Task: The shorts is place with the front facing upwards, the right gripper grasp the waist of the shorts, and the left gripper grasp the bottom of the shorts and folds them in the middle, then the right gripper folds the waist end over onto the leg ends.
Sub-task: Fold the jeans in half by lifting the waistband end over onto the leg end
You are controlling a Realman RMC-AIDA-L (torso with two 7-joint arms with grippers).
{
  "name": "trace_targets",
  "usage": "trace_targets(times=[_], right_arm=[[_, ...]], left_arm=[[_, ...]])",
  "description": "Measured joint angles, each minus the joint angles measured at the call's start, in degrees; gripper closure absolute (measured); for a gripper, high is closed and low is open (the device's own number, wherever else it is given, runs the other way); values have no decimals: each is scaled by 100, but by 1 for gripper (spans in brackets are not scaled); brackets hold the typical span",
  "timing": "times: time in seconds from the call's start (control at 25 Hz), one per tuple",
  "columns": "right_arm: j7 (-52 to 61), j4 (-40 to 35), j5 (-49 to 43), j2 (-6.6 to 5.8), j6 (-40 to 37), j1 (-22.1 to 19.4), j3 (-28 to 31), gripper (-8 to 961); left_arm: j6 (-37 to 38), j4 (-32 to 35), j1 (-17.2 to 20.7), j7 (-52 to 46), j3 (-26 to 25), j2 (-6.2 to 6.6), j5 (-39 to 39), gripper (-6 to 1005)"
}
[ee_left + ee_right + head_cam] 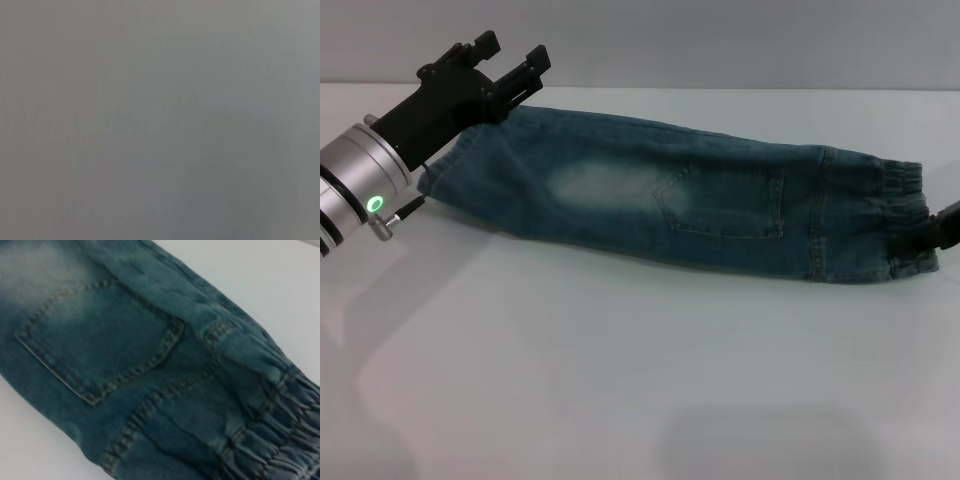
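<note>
**Shorts folded lengthwise; second fold pending**

Jaws of the left gripper [510, 62] stand apart, holding nothing, raised at the far left over the bottom of the shorts [445, 172]. The right gripper [942, 232] shows only as a dark tip at the right edge beside the waist [905, 222]; whether its jaws are parted or gripping cannot be told.

The shorts [670, 200] lie on the white bench [620, 380] as one long narrow strip, a sewn pocket [725, 200] and one faded patch [595, 180] uppermost, waist to the right.

Judgement: the lengthwise fold appears done; the waist-over-legs fold remains. To do it well, the right gripper should take the full gathered band through both layers, lift clear of the bench, carry it leftward in a low arc, and lay it square on the leg ends.

The left wrist view shows nothing but plain grey. The right wrist view shows pocket and elastic band, but no fingers.
</note>
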Motion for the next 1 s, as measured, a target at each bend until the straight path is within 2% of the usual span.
trace_targets(times=[0.16,0.44,0.8,1.0], right_arm=[[-54,5,452,3,6,-89,-2,465],[-115,182,671,13,157,-139,27,466],[-210,368,752,21,427,-181,4,541],[-330,322,752,63,545,-247,1,639]], left_arm=[[-58,-20,-20,70,-1,4,-2,216],[-116,-20,-4,114,-2,0,-3,216],[-150,-15,2,115,1,6,-1,216],[-164,-14,22,115,4,8,-1,216]])
